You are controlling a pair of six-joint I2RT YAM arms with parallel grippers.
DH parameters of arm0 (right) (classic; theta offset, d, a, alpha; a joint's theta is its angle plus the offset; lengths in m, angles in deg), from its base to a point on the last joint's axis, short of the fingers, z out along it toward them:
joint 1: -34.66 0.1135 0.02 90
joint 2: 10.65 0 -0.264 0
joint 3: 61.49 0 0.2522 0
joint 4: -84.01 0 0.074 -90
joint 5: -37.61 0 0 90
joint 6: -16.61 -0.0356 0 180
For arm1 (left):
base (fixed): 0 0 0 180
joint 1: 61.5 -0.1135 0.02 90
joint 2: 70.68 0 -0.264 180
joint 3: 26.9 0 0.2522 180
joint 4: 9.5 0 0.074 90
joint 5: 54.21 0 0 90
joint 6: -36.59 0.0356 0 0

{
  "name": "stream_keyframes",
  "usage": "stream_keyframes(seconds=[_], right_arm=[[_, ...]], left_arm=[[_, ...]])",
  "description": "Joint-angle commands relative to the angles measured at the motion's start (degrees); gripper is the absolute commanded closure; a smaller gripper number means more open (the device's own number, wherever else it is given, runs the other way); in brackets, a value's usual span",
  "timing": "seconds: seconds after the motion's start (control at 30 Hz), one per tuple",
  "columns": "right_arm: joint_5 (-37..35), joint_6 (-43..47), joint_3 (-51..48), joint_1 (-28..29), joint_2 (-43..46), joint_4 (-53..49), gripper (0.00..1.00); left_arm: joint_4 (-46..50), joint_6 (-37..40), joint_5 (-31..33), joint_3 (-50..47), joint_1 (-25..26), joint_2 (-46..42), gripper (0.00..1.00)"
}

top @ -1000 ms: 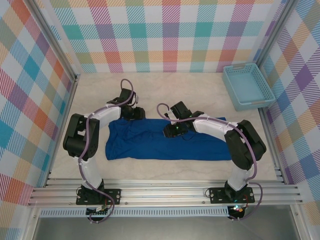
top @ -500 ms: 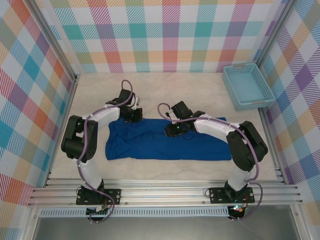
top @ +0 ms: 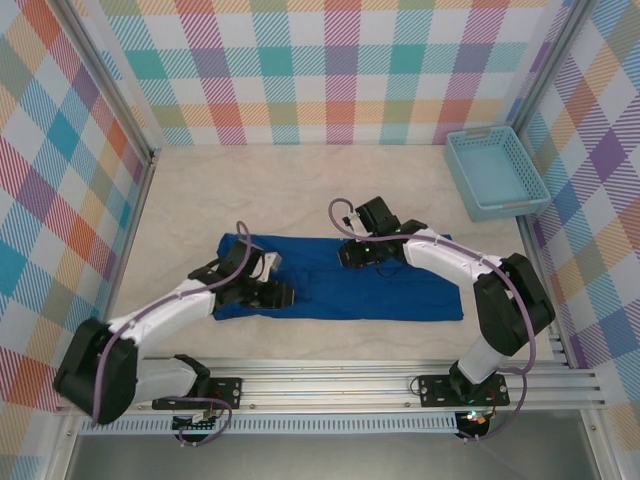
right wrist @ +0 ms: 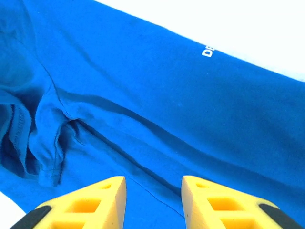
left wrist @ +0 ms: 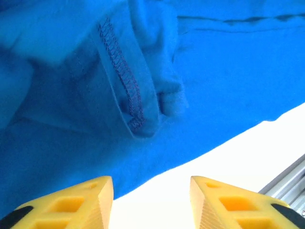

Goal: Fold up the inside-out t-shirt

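The inside-out t-shirt (top: 400,290) lies flat on the table as a long royal-blue strip running left to right. My left gripper (top: 278,295) is at its near-left edge. In the left wrist view that gripper (left wrist: 150,182) is open, with bare table between its yellow fingers (left wrist: 90,200) and the t-shirt (left wrist: 228,81) edge just ahead; a stitched hem fold (left wrist: 126,90) lies beyond. My right gripper (top: 352,255) hovers over the strip's middle near the far edge. It (right wrist: 153,179) is open above creased t-shirt cloth (right wrist: 143,95), nothing between its fingers. Small white print (right wrist: 208,49) shows near the cloth's far edge.
A light-blue plastic basket (top: 495,175) stands at the back right corner. Bare table (top: 300,190) lies behind the shirt, with a narrower band in front. The aluminium rail (top: 330,385) runs along the near edge, and checked walls enclose the other three sides.
My left arm has swung from the shirt's far-left edge to its near-left edge and lies low across the table. The right gripper has shifted slightly right and back.
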Motion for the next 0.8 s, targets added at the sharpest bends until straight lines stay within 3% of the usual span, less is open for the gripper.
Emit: stream_keyframes(seconds=[0.0,0.1,0.3,0.47,0.63,0.77], right_arm=[[5.6,-0.3,-0.3,1.4,0.0,3.3,0.61],[7.9,-3.4,0.5,4.2,-1.2,6.0,0.59],[11.7,-19.6,2.5,7.7,-7.4,8.8,0.55],[12.7,-23.3,3.9,10.9,-12.2,10.0,0.55],[13.4,-24.6,3.9,11.1,-14.6,11.1,0.58],[14.3,-25.2,3.8,11.1,-16.1,11.6,0.62]], left_arm=[[0.5,-3.1,9.4,1.4,0.0,-8.3,0.47],[2.3,-5.8,17.5,3.4,-2.2,-7.3,0.4],[2.9,-5.8,19.5,12.2,-6.0,7.8,0.38],[2.2,-4.9,18.3,16.7,-6.0,15.9,0.38],[2.4,-3.1,14.8,17.5,-5.8,19.4,0.49],[3.4,-2.4,14.0,16.4,-5.7,19.5,0.66]])
